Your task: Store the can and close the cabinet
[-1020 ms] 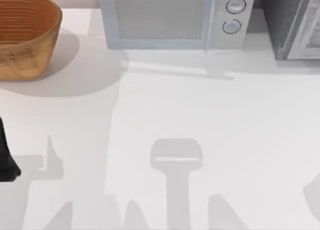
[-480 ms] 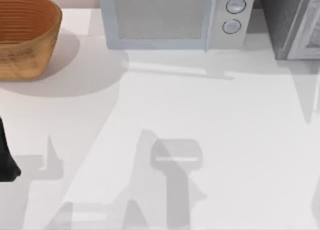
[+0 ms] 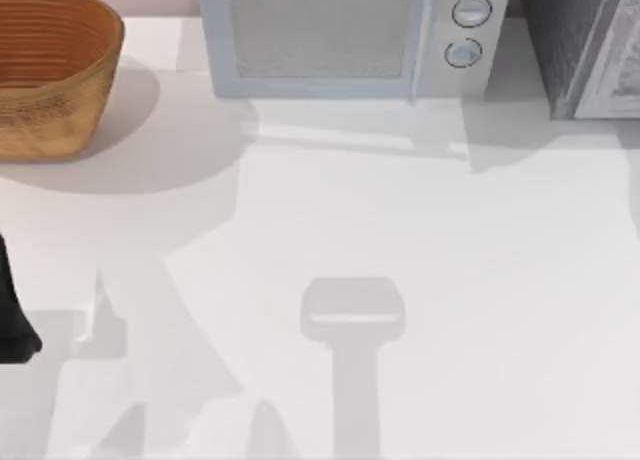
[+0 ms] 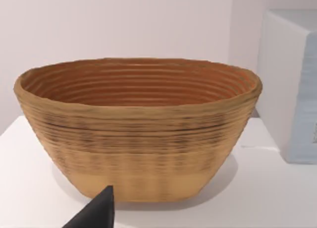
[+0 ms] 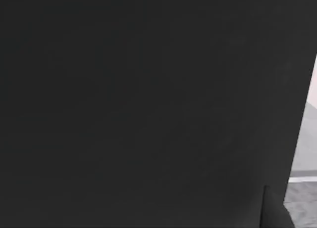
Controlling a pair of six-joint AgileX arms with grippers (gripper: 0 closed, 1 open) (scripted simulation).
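Right wrist view is dark across nearly its whole width, with a pale sliver along one edge and a dark pointed tip (image 5: 272, 208) low beside it that is too cut off to identify; whether the right gripper is wide or narrow I cannot tell. Seen from above, the white table (image 3: 420, 230) carries a grey speckled cabinet (image 3: 585, 45) cropped at the far right corner, a pale blue-grey microwave (image 3: 345, 35) with two round knobs at the far middle, its top cut off, and a woven basket (image 3: 50, 70) at the far left, partly out of frame. Part of the left arm (image 3: 12, 310) shows as a dark shape at the left edge; its wrist camera faces the basket (image 4: 138, 129) side-on, with one dark fingertip (image 4: 99, 213) low in front, so its opening cannot be judged.
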